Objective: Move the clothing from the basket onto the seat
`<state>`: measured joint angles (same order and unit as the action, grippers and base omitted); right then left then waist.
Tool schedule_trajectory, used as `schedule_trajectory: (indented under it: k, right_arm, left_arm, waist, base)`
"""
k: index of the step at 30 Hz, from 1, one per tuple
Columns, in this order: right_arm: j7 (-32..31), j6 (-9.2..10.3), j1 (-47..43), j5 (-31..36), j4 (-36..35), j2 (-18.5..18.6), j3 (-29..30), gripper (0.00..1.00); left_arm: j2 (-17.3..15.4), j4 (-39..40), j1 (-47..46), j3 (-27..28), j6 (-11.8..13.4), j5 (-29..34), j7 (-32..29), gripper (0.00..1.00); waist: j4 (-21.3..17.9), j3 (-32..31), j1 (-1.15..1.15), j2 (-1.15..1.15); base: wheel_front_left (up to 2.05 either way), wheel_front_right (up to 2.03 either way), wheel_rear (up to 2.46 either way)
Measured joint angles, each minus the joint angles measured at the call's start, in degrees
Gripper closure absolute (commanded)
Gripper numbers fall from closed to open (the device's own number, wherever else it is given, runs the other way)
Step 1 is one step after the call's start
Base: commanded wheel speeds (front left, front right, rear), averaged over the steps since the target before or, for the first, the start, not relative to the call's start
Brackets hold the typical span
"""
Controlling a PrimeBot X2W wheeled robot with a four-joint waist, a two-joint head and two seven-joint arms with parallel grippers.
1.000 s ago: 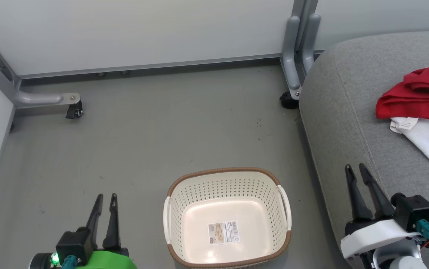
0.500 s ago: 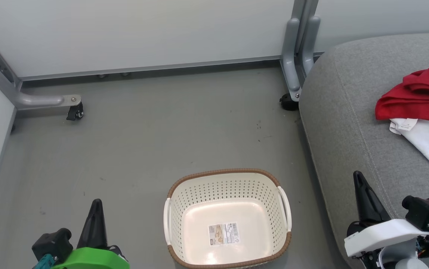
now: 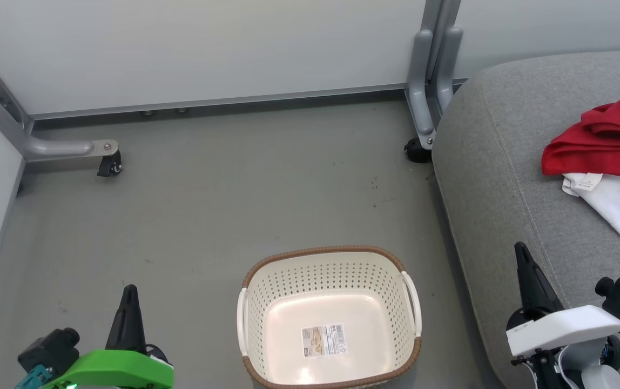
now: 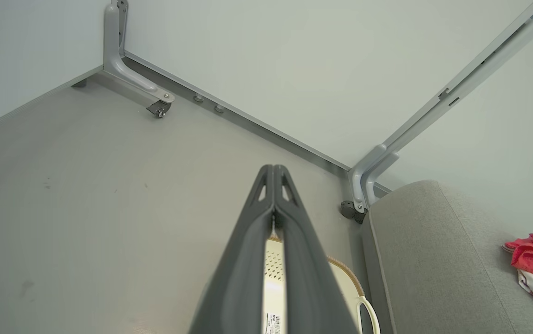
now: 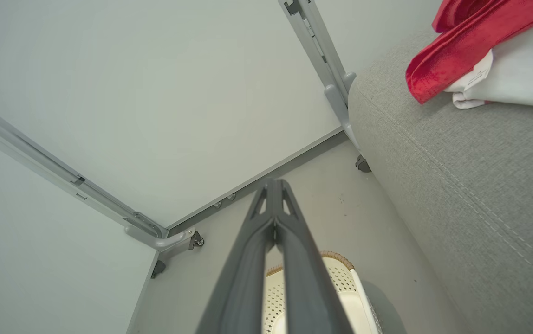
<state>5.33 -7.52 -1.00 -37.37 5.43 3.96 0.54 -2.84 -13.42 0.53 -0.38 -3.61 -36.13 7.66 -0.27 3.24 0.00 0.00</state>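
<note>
The clothing (image 3: 601, 135) is being borne by the seat (image 3: 504, 178) at two o'clock, the basket (image 3: 321, 250) at six o'clock being left bare. The fingers of the left gripper (image 3: 129, 290) and right gripper (image 3: 520, 250) are being pressed together on nothing.
</note>
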Motion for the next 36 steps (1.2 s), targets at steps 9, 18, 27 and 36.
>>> schedule_trajectory:
  k: [9, 18, 27, 36]
  right_arm:
    - [-1.1, 0.0, 0.6, -7.8, 1.2, 0.2, 0.2, 1.0]
    - [-2.2, 0.02, 1.4, -15.0, 2.1, 0.4, 0.4, 1.0]
    - [-3.3, 0.03, 2.4, -21.3, 3.0, 0.5, 0.7, 1.0]
    - [-4.3, 0.04, 2.9, -27.2, 3.9, 0.5, 1.0, 1.0]
  left_arm:
    - [0.0, -0.1, -0.9, 0.7, -0.5, -7.4, -1.9, 1.0]
    - [0.0, -0.1, -1.4, 1.8, -1.0, -14.3, -3.6, 1.0]
    - [0.0, -0.2, -2.4, 2.4, -1.4, -20.7, -5.2, 1.0]
    - [0.0, -0.3, -2.9, 3.2, -1.8, -26.3, -6.6, 1.0]
  waist:
    - [0.0, -0.3, 0.0, 0.0]
    - [0.0, -0.6, 0.0, 0.0]
    - [0.1, -0.8, 0.0, 0.0]
    - [0.1, -1.1, 0.0, 0.0]
  base:
    - [0.0, 0.0, 0.0]
    - [0.0, 0.0, 0.0]
    - [0.0, 0.0, 0.0]
    - [0.0, 0.0, 0.0]
